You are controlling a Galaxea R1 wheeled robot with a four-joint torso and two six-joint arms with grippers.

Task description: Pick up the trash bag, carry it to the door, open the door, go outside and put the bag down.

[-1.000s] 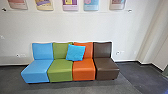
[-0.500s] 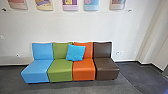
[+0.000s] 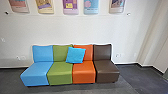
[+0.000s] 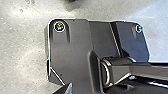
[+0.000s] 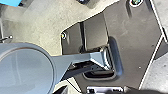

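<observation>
Trash bag gripped or not, either pincer open or closed, I can't tell, facing this square bright-blue cushion [image 3: 75,55].

Posters [image 3: 70,7] cut off by the top edge

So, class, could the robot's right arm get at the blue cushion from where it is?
Probably not: the row of seats looks some way off across the floor. Nothing covers the cushion leaning on the backrests, though, so its front looks free.
</observation>
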